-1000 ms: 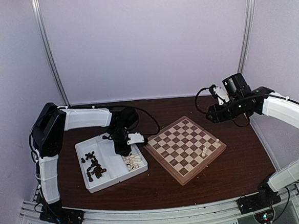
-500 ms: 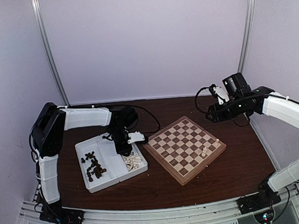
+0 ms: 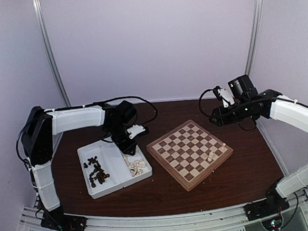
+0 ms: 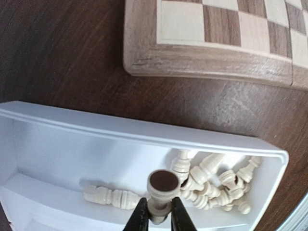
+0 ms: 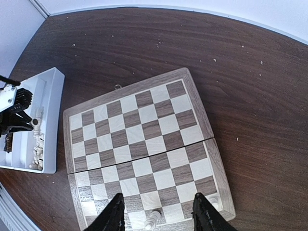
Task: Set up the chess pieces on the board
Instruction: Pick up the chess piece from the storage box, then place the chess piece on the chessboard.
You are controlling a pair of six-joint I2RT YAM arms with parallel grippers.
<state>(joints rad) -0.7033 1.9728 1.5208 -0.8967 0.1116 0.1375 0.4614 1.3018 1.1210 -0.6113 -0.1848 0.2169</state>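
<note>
My left gripper (image 4: 156, 215) is shut on a cream-white chess piece (image 4: 162, 188), held by its stem with its felt base facing the camera. It hangs above the cream pieces (image 4: 211, 180) lying in the tray's right compartment. In the top view the left gripper (image 3: 128, 147) is over the tray's far right corner. The board (image 3: 173, 169) lies at the table's middle, with two cream pieces (image 3: 211, 156) near its right corner. My right gripper (image 5: 159, 216) is open and empty, high above the board (image 5: 199, 108).
The white two-compartment tray (image 3: 117, 188) lies left of the board, with dark brown pieces (image 3: 97, 171) in its left half and cream ones (image 3: 137, 167) in its right. A strip of dark table separates the tray wall (image 4: 120, 134) from the board's rim (image 4: 207, 57).
My left gripper has risen out of the tray's right compartment with a cream piece in it, and the left arm has swung back. The right arm has barely moved.
</note>
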